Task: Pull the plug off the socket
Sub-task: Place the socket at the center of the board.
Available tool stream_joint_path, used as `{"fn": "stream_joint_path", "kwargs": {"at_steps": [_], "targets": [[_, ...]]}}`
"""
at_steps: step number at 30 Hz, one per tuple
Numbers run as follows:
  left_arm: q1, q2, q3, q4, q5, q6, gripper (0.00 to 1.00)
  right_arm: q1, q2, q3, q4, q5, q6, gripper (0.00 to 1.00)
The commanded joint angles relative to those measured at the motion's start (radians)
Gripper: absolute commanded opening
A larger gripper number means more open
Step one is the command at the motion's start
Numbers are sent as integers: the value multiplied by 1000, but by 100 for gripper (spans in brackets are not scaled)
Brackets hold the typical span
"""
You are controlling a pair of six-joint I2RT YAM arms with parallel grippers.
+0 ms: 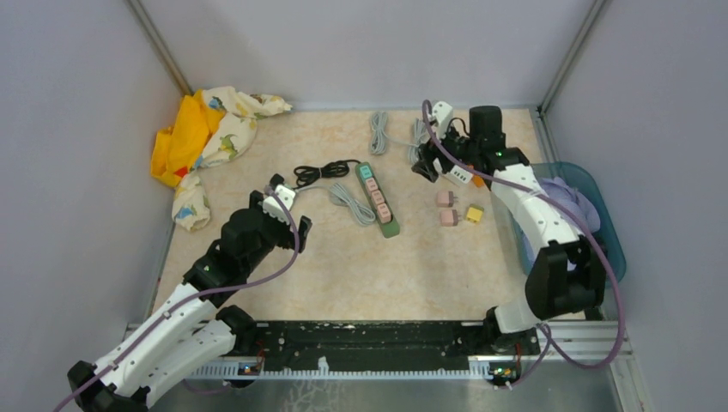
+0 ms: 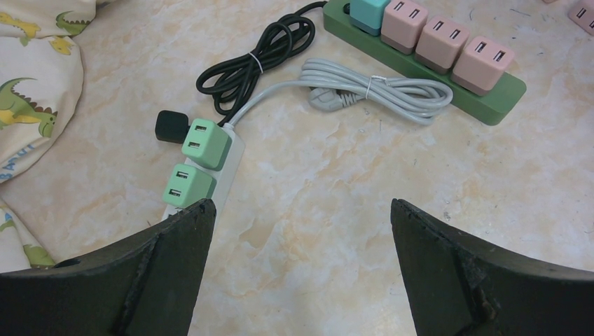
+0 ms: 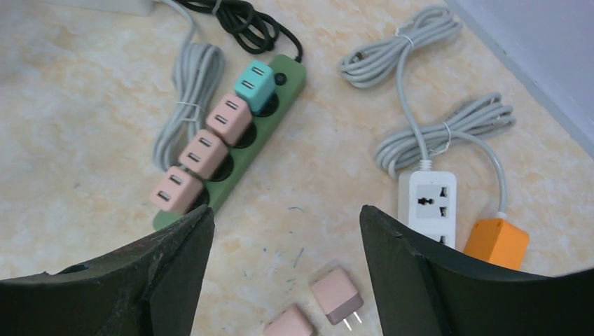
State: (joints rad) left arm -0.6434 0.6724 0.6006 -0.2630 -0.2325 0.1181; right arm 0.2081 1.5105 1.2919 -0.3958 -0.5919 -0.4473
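Observation:
A green power strip (image 1: 384, 209) lies mid-table with one teal plug (image 3: 253, 84) and three pink plugs (image 3: 225, 118) in its sockets; it also shows in the left wrist view (image 2: 499, 98). A white strip (image 2: 228, 168) holds two light-green plugs (image 2: 205, 143) next to a black plug (image 2: 170, 126). My left gripper (image 2: 301, 210) is open and empty above the table, its left finger beside that white strip. My right gripper (image 3: 287, 213) is open and empty, hovering between the green strip and another white strip (image 3: 427, 199) with an orange strip beside it.
Two loose pink plugs (image 3: 336, 297) lie under the right gripper, and a yellow one (image 1: 474, 213) is nearby. Coiled grey cables (image 1: 379, 131) and a black cable (image 1: 319, 172) lie near the strips. A dinosaur-print cloth (image 1: 206, 137) is back left and a blue bin (image 1: 592, 215) at right.

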Motion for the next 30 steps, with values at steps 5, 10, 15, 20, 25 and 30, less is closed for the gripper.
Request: {"fn": "stream_joint_path", "kwargs": {"at_steps": [5, 10, 15, 20, 25, 30], "targets": [[7, 6, -18, 46, 14, 14, 100, -6, -283, -245, 385, -263, 174, 83], [7, 15, -20, 48, 10, 17, 100, -6, -340, -370, 565, -361, 278, 84], [7, 15, -24, 49, 1, 20, 100, -7, -332, -416, 666, -391, 339, 85], [7, 15, -25, 48, -7, 23, 100, -2, -321, -440, 711, -409, 374, 85], [7, 11, -25, 47, -1, 21, 100, 13, -310, -440, 710, -407, 378, 85], [7, 14, -23, 43, 14, 15, 100, 38, -288, -433, 678, -388, 350, 85]]}}
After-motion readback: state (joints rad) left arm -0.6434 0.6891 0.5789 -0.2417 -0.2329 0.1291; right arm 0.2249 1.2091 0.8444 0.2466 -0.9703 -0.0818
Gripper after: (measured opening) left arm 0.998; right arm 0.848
